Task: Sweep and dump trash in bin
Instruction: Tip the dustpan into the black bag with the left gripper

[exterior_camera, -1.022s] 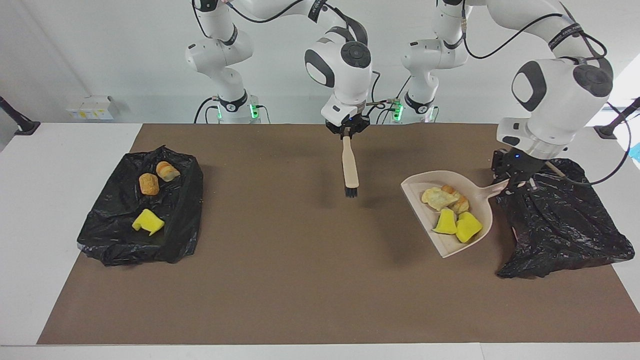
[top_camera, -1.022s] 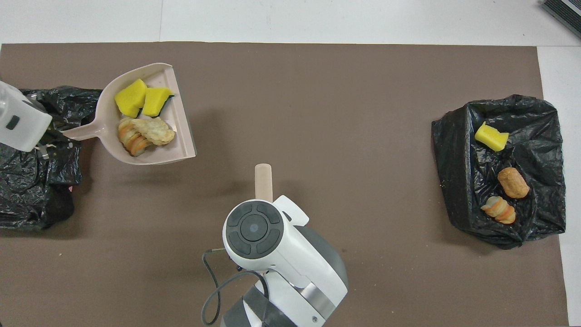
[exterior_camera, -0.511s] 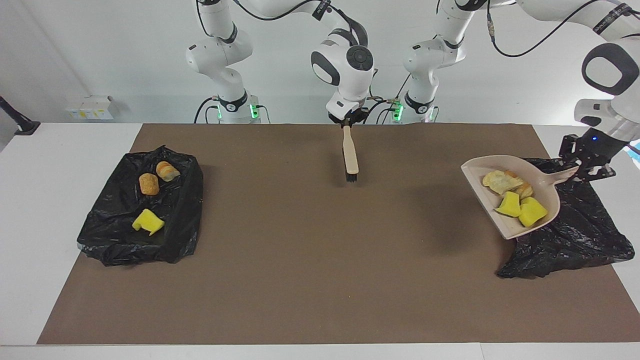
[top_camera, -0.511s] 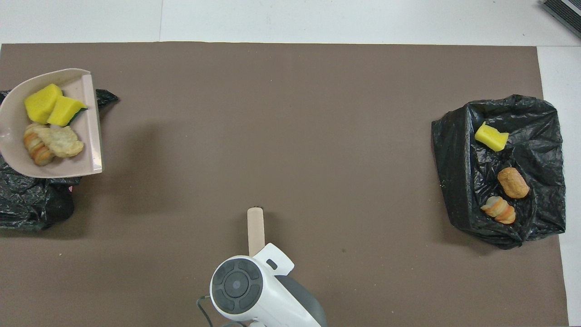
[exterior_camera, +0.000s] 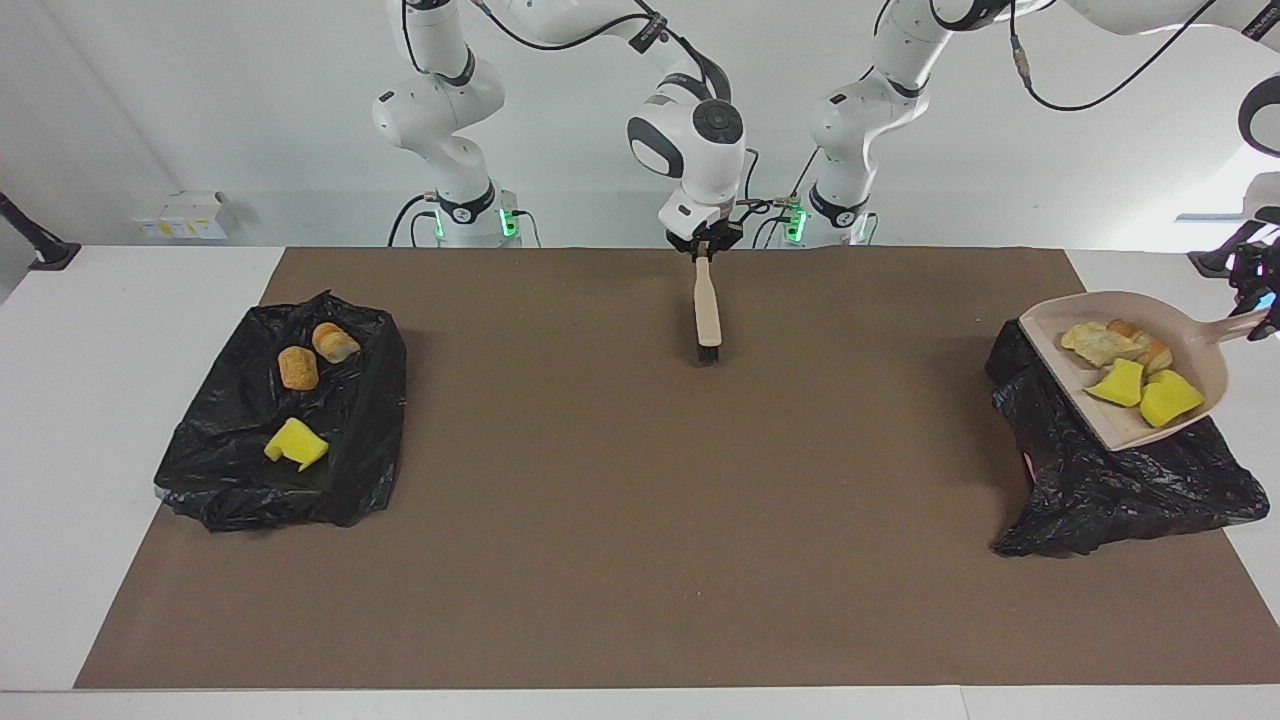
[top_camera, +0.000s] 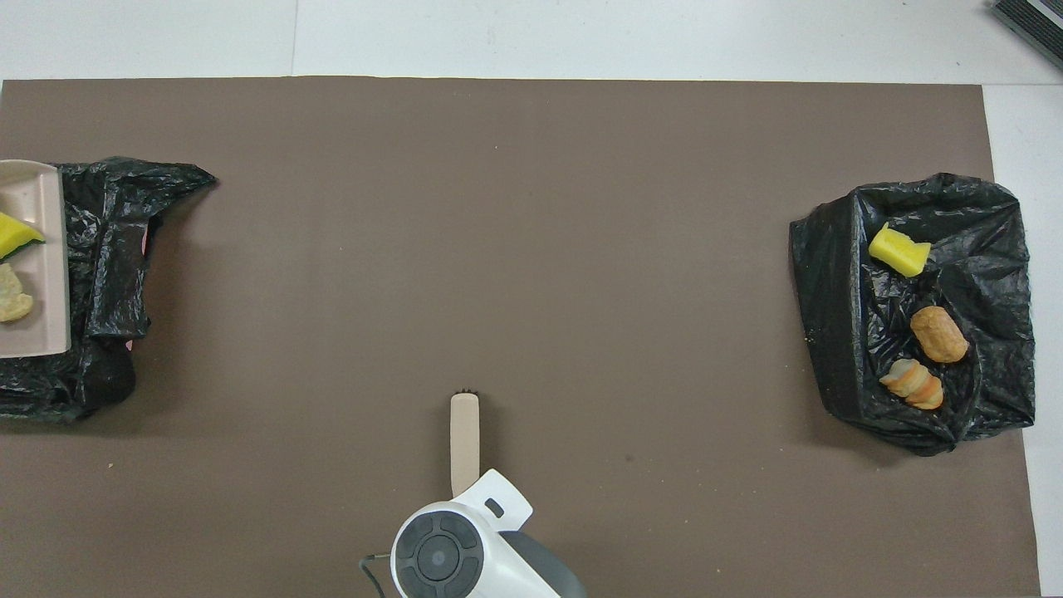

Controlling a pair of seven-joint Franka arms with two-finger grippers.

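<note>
Facing view, entry for the carry-to-bin step:

- Gripping the dustpan by its handle with the left tool, clenched tight on it; holding the pan up over the black bin bag at the left arm's end of the counter.
- Carrying four pieces of trash in the pan: two yellow wedges, one beige lump and one orange-brown striped lump, all bunched toward the handle end.
- Keeping the pan nearly level, open lip tipped slightly down toward the bag; nothing spilling.
- Clenching the brush by its handle top with the right tool; hanging it bristles-down over the brown mat, close to the robots' edge, mid-counter. Waiting there, well apart from the pan. Not telling whether the bristles are touching the mat.
- Noting three more pieces lying on a second black bag at the right arm's end: one yellow wedge, one orange-brown lump, one striped lump.

Judging the sweeping of this load as done and the dump as not yet made. Calling next for tilting the pan lip-down over the bag's hollow, steeply enough for the foam to slide, while keeping the lip inside the bag's edge. Risking light wedges bouncing onto the mat.
</note>
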